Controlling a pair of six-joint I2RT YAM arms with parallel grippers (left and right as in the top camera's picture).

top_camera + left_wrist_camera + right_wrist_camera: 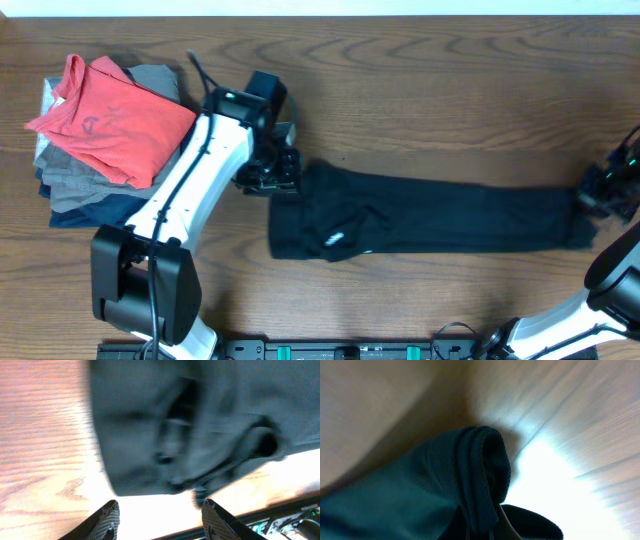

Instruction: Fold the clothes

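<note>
Blurred wrist views, glare on table (pixel 555 480).

Left tool (pixel 160 510) gapes partway — right tool (pixel 598 197) pinched closed.

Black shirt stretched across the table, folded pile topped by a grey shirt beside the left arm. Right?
Wrong colour: the coral-red shirt tops the pile, not a grey one, as the overhead view shows. The black shirt lies as stated.

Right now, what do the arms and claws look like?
Both arms: white shell links with black joint housings. A black cable runs along the left arm. Left claw has black, finely textured fingers. Right arm matches; right claw is black, green lights beside it.
</note>
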